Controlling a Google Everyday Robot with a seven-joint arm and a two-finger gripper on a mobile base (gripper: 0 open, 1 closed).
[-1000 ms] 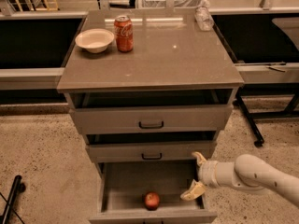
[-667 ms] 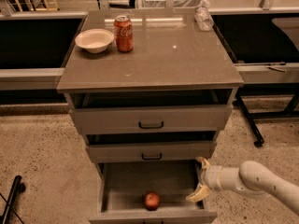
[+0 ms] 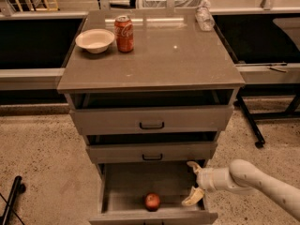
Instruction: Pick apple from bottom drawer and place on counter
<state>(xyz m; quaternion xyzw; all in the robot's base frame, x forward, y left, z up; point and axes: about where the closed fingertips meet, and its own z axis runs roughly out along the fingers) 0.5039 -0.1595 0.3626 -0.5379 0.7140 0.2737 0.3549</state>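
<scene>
Three drawers are showing under the worktop (image 3: 159,60). The bottom drawer (image 3: 131,179) is standing pulled out at lower centre of the frame. The apple (image 3: 152,201) is sitting on its floor, close to the front panel. The gripper (image 3: 193,182) is hanging at lower right, by the drawer's right wall. Its pale fingers (image 3: 193,197) are spread open, gripping nothing, to the right of the apple and apart from it. A red soda can (image 3: 124,33) and a white bowl (image 3: 95,40) are standing side by side at the worktop's upper left.
</scene>
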